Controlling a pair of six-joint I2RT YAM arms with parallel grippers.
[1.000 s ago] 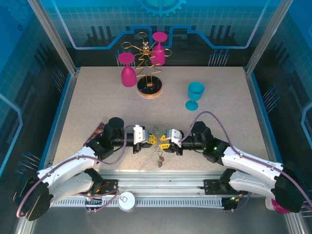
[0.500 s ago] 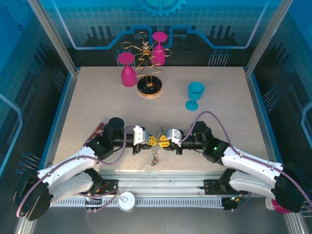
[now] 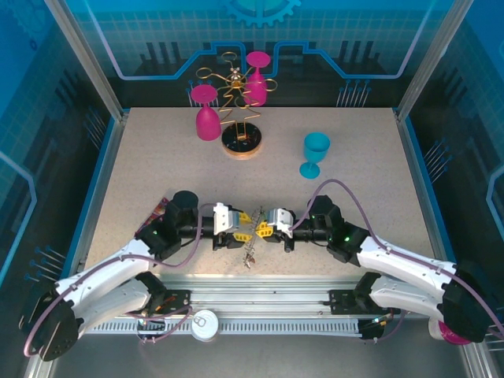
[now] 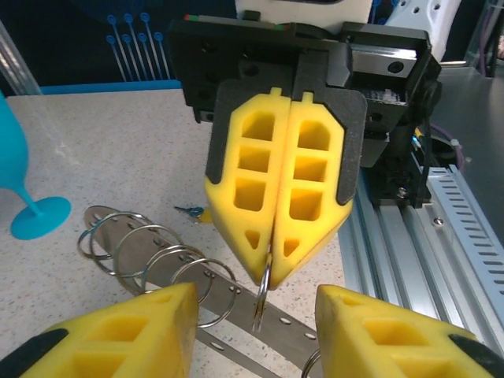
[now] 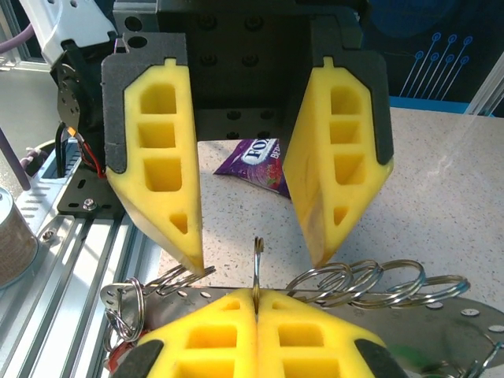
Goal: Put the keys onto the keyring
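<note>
By the near edge of the table (image 3: 354, 205), right claw (image 4: 270, 272) pinches the keyring (image 5: 465, 309), left claw (image 5: 256, 252) gaping opposite.

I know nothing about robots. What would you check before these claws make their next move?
1. Right claw shut on ring: ok.
2. Left claw open around that ring: ok.
3. Key picked up: ok, it hangs with the keyring.
4. Keyring held above table: ok.
5. Cup far from both claws: ok.
6. Ring's gap opened for a key: cannot tell.
</note>
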